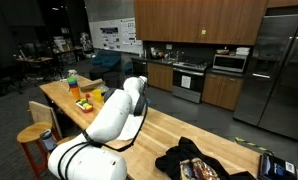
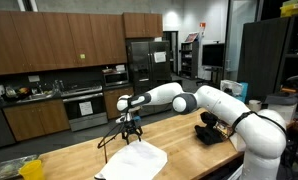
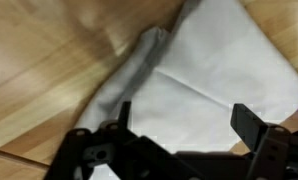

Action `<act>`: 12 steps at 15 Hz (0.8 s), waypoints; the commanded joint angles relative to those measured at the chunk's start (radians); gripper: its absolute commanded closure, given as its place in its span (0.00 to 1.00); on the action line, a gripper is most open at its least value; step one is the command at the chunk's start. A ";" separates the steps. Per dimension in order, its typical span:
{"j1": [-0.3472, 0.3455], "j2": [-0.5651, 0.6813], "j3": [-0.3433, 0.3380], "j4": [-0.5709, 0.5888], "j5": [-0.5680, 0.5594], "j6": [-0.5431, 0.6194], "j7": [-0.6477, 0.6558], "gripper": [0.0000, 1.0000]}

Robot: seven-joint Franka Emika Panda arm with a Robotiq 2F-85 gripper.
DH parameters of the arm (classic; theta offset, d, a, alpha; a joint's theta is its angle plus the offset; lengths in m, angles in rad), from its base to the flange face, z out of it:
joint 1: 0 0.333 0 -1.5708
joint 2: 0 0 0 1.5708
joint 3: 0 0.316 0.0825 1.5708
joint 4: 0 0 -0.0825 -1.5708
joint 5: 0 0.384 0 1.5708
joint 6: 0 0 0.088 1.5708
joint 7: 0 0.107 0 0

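A white cloth lies flat on the wooden counter, with its left edge folded and rumpled. My gripper is open and empty, its two dark fingers spread above the cloth's near part without touching it. In an exterior view the gripper hangs just above the far end of the cloth, pointing down at the counter. In an exterior view the white arm fills the foreground and hides the gripper and part of the cloth.
A black bag lies on the counter near the robot base; it also shows in an exterior view. Colourful items stand at the counter's far end. A wooden stool stands beside it.
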 commanded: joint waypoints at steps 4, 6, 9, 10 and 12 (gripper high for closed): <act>0.004 0.020 -0.011 0.000 -0.003 0.120 0.036 0.00; -0.002 0.009 -0.004 -0.014 0.007 0.087 0.050 0.25; -0.003 -0.001 -0.003 -0.028 0.008 0.094 0.069 0.39; -0.004 0.000 -0.001 -0.024 0.012 0.094 0.079 0.46; -0.011 -0.002 -0.001 -0.023 0.018 0.096 0.099 0.63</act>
